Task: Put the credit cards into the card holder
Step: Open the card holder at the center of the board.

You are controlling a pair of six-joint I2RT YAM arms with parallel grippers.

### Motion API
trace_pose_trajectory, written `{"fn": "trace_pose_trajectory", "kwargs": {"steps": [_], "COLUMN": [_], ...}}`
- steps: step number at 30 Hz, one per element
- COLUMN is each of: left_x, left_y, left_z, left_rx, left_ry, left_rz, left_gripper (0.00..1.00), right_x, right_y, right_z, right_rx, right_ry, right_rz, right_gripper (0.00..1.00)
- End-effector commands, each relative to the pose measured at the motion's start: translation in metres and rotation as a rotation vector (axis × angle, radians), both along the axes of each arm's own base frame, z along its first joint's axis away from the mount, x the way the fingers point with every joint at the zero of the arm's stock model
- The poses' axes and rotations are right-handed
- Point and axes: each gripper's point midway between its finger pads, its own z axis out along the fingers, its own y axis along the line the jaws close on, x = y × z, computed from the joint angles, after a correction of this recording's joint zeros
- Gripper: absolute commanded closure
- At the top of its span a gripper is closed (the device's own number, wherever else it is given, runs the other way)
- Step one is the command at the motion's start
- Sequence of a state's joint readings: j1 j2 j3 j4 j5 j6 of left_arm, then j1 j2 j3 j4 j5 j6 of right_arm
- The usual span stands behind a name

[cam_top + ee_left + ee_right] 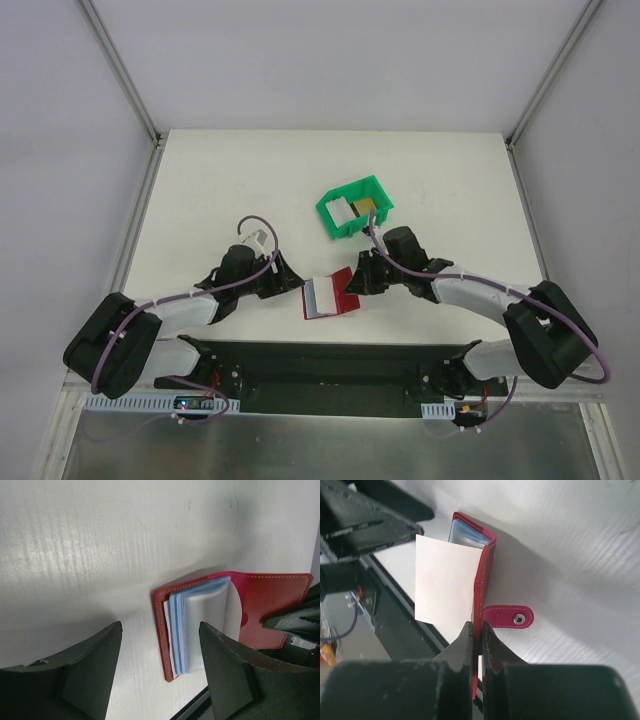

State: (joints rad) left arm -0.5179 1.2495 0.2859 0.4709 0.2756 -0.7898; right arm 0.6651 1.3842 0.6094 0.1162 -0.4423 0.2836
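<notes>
The wallet lies open on the white table, close to its near edge, just before the black plate that carries the arms. The right gripper is pinched tight on the wallet's red cover, beside the snap tab, which lies flat on the table. A white card rests against the pale blue pockets and sticks out past them; I cannot tell whether it sits in a pocket. The left gripper is spread wide at the wallet's other side, holding nothing. Behind the right gripper stands a green bin with more cards in it, one whitish, one golden. The right arm reaches the wallet from the right.
</notes>
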Motion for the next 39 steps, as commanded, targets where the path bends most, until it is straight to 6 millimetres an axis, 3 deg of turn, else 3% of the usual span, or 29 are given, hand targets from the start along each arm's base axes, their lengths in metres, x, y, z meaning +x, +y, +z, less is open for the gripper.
{"fn": "trace_pose_trajectory", "kwargs": {"steps": [1, 7, 12, 23, 28, 39], "left_x": [-0.024, -0.052, -0.066, -0.106, -0.122, -0.143], "left_y": [0.02, 0.025, 0.013, -0.011, -0.003, -0.005], "left_z": [-0.031, -0.041, -0.039, -0.044, -0.05, -0.038], "left_rx": [0.105, 0.03, 0.019, 0.018, 0.06, 0.038], "left_ry": [0.077, 0.119, 0.115, 0.183, 0.256, 0.336], "left_rz": [0.0, 0.009, -0.053, -0.154, -0.143, -0.118], "left_gripper": [0.36, 0.34, 0.34, 0.37, 0.37, 0.36], "right_x": [-0.034, -0.068, -0.08, -0.066, -0.066, -0.064], "right_y": [-0.006, -0.018, -0.027, -0.038, -0.038, -0.04], "right_z": [0.006, -0.003, -0.011, -0.041, -0.045, -0.045], "right_rx": [0.045, 0.078, 0.065, -0.038, -0.041, -0.042], "right_ry": [-0.003, 0.004, -0.005, 0.028, 0.044, 0.048], "right_rz": [0.156, 0.211, 0.208, 0.062, 0.048, 0.017], "right_gripper": [1.0, 1.0, 0.99, 1.0, 1.0, 0.99]}}
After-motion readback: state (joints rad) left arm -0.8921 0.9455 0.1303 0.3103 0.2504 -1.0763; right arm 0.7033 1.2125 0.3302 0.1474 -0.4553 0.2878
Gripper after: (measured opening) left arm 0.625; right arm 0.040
